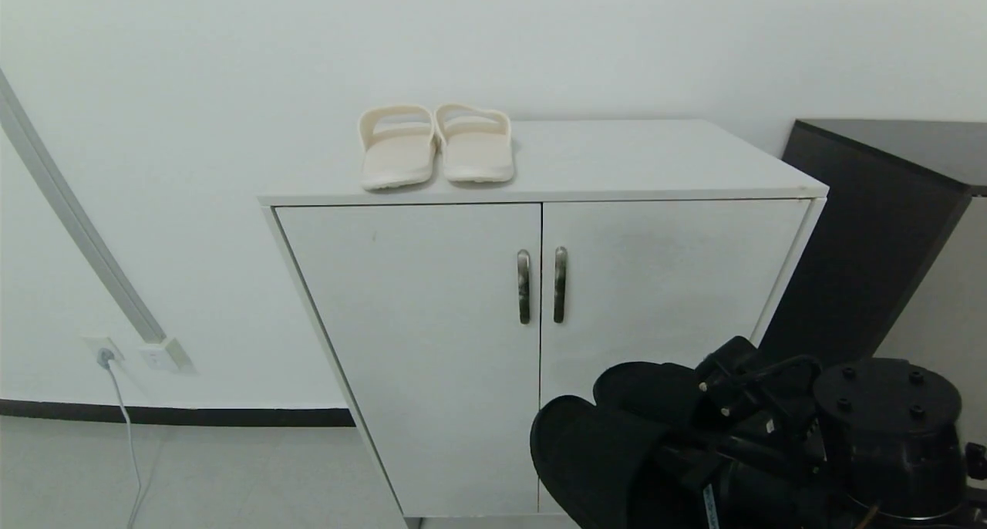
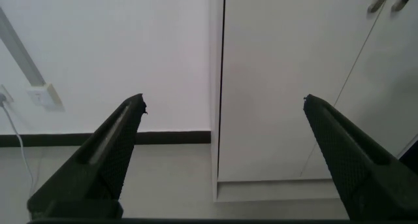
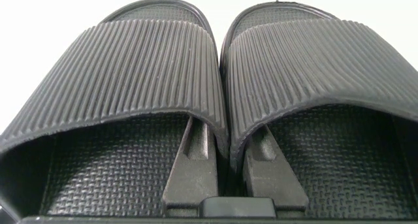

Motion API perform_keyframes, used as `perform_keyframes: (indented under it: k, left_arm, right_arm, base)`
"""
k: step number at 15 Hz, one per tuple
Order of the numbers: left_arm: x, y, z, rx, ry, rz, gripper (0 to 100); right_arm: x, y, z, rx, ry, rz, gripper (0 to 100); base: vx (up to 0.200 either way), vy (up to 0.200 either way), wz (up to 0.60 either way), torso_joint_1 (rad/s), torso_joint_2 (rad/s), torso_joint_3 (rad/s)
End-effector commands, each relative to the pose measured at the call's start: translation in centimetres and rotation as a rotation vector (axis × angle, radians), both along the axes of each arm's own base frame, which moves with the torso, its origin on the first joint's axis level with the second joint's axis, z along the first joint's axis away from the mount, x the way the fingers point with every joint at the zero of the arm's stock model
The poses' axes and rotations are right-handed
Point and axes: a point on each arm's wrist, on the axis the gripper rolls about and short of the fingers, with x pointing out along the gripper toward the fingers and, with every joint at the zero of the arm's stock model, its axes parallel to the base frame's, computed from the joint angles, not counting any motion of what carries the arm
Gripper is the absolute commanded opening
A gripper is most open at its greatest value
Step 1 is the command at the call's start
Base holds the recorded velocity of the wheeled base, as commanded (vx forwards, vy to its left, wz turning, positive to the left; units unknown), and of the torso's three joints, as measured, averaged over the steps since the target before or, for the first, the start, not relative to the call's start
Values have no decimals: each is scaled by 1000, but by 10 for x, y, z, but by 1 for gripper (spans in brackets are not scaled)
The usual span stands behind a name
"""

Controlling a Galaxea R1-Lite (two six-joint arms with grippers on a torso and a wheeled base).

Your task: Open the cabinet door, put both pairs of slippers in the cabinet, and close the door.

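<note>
The black slippers (image 1: 609, 436) hang low before the shut cabinet (image 1: 655, 166), inner sides pinched together by the right gripper (image 3: 225, 145), cream slippers (image 1: 436, 147) on its top, left gripper (image 2: 222, 119) spread empty nearby; the right door swinging out could knock them loose

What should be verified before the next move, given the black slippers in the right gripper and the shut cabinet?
1. Cabinet doors open for loading: not ok, both are shut.
2. Black slippers held securely: ok, the right gripper has one finger inside each slipper, pinching the pair together.
3. Left gripper free for the door: ok, open and holding nothing.
4. Left gripper lined up with the handles: not ok, it faces the cabinet's lower left corner.
5. White slippers ready to pick: ok, side by side on the cabinet top.
6. Room inside the cabinet: cannot tell, the doors hide it.
</note>
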Motion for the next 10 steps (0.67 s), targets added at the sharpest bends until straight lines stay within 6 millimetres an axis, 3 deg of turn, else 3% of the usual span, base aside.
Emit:
perform_keyframes:
  k: [1, 8, 10]
  left_arm:
    - [0, 0, 0, -1, 1, 1, 100]
    - [0, 0, 0, 3, 1, -1, 100]
    - [0, 0, 0, 3, 1, -1, 100]
  right_arm:
    - [0, 1, -1, -2, 2, 3, 0]
    - [-2, 1, -7, -19, 19, 9, 0]
    - [-1, 1, -7, -19, 19, 9, 0]
  base:
    - [0, 0, 0, -119, 456, 339]
    - [0, 0, 0, -56, 452, 383]
    - [0, 0, 0, -6, 153, 148]
